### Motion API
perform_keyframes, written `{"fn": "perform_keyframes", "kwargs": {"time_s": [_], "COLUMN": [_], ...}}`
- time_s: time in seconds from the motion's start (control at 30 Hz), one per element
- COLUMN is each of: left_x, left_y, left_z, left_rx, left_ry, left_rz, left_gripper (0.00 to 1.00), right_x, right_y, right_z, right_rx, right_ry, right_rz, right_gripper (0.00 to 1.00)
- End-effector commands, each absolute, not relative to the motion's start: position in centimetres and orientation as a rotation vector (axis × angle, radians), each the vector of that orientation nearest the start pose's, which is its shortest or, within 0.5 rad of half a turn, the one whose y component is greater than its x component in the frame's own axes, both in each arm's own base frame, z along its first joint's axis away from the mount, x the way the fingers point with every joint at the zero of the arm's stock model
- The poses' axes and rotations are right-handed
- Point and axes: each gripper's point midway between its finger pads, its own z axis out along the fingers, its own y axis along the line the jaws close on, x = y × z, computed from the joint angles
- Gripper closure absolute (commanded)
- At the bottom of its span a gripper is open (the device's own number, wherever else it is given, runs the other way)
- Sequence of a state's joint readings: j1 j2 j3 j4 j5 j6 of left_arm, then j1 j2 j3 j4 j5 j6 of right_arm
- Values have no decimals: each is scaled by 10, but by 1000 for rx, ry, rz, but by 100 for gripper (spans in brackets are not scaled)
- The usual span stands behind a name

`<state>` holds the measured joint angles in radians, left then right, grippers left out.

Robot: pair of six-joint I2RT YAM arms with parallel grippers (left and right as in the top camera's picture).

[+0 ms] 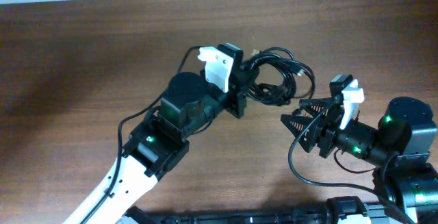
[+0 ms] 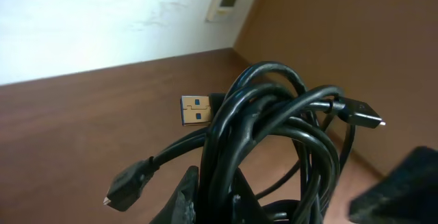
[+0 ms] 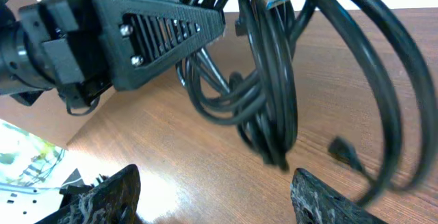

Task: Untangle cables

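Note:
The cables are a tangled bundle of thin black cords at the table's middle right. My left gripper is shut on the bundle and holds it up; in the left wrist view the cords run between the fingers, with a blue USB plug and small plugs sticking out. My right gripper is open and empty just right of and below the bundle. In the right wrist view the cables hang ahead of the wide-apart fingers, with the left gripper's finger gripping them.
The brown wooden table spreads under both arms. Thicker black wires run along the right arm and the left arm. A wall with a white plate shows beyond the table in the left wrist view.

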<state>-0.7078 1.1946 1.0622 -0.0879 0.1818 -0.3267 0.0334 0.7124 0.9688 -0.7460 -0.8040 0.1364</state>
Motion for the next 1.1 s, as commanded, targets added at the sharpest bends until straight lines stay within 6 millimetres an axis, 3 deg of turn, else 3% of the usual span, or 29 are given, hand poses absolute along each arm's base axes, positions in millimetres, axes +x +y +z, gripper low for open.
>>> {"fn": "perform_keyframes", "kwargs": {"time_s": [0.0,0.3,0.43,0.6,0.7,0.77,0.93,1.07], "left_x": [274,260,257,251,249,249,258,279], "left_y": [-301,-308,-309,-314,-315,-315,-310,-296], "left_z": [347,337,338,344,345,345,344,342], "left_rx": [503,576,588,625,631,632,589,373], "left_ry": [1797,1839,1835,1806,1802,1802,1808,1862], "left_rz": [-990,-1053,-1067,-1115,-1122,-1122,-1077,-1021], "left_gripper": [100,100,100,100,100,100,100,100], "right_x": [213,221,214,209,212,212,208,201], "right_y": [124,121,128,134,134,135,138,143], "right_z": [316,324,327,330,327,327,328,329], "right_rx": [-365,-364,-406,-441,-436,-434,-451,-481], "right_ry": [1982,1941,1926,1913,1927,1929,1924,1918], "right_rz": [871,826,888,934,942,947,975,1024], "right_gripper": [30,31,42,58,88,96,96,96]}}
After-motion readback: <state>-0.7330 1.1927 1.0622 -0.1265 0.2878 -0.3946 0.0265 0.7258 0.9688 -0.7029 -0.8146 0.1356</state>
